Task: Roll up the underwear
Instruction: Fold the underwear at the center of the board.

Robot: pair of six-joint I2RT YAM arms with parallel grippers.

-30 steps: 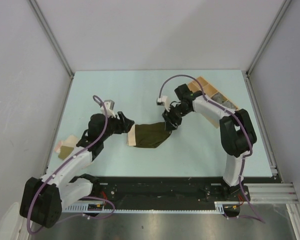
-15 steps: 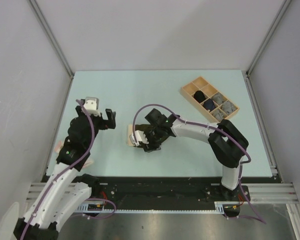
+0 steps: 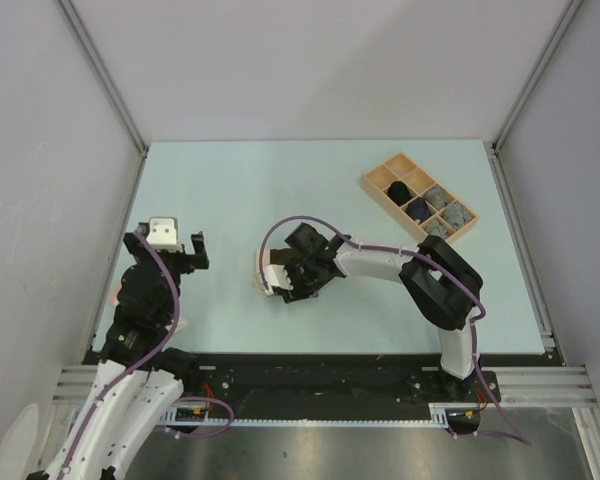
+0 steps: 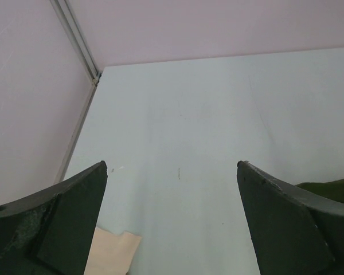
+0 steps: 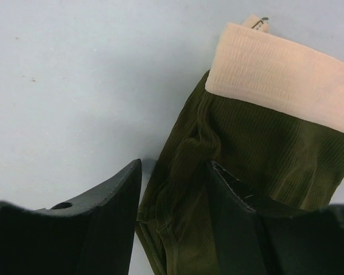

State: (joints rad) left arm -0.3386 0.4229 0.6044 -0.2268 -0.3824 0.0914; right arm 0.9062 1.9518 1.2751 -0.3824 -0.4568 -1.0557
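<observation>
The left gripper (image 4: 172, 166) has released and retreated toward the table's (image 3: 380, 300) left edge. The right gripper (image 5: 174, 165) has folded the olive underwear (image 5: 264, 149) over and straddles it, grip unclear. Rolling has not begun.

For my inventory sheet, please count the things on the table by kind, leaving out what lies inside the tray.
Robot arms: 2 (left pincer, right pincer)
Wooden compartment tray: 1
Olive underwear with beige band: 1
Pale beige cloth, mostly hidden: 1
Total: 5
</observation>
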